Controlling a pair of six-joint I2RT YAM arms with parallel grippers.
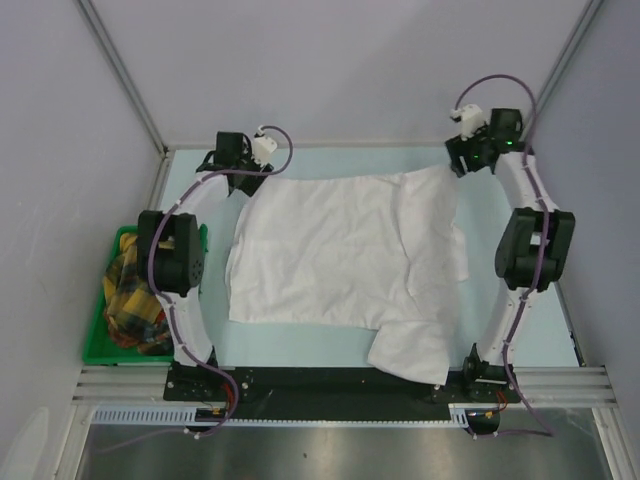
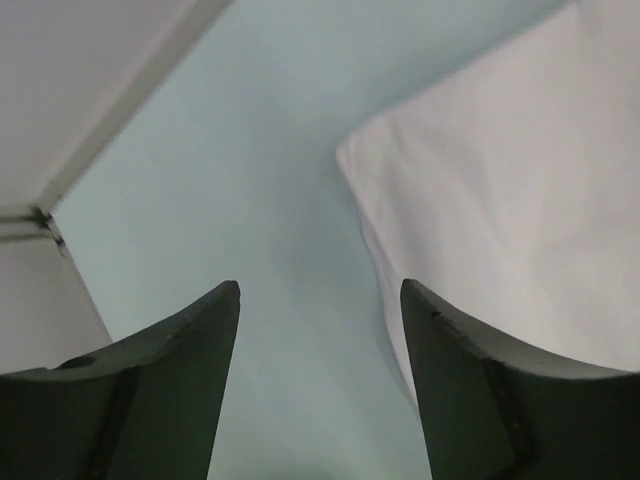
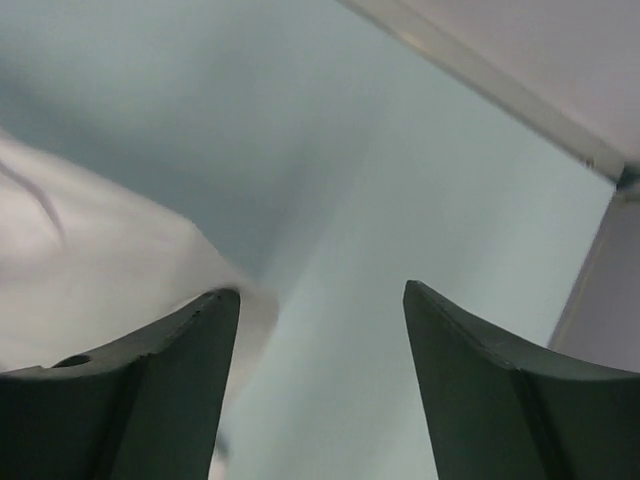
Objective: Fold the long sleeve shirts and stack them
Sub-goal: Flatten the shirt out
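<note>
Top external, green bin [image 1: 108, 352], plaid cloth [image 1: 130, 297] inside

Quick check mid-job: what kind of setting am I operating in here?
Likely a lab robot cell, not a home: plain panel walls on metal framing enclose a pale blue table, two arms bolted to a rail, and a green bin of cloth.

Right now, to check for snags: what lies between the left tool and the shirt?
Nothing: only bare table shows between the open left tool and the shirt, in the left wrist view.
</note>
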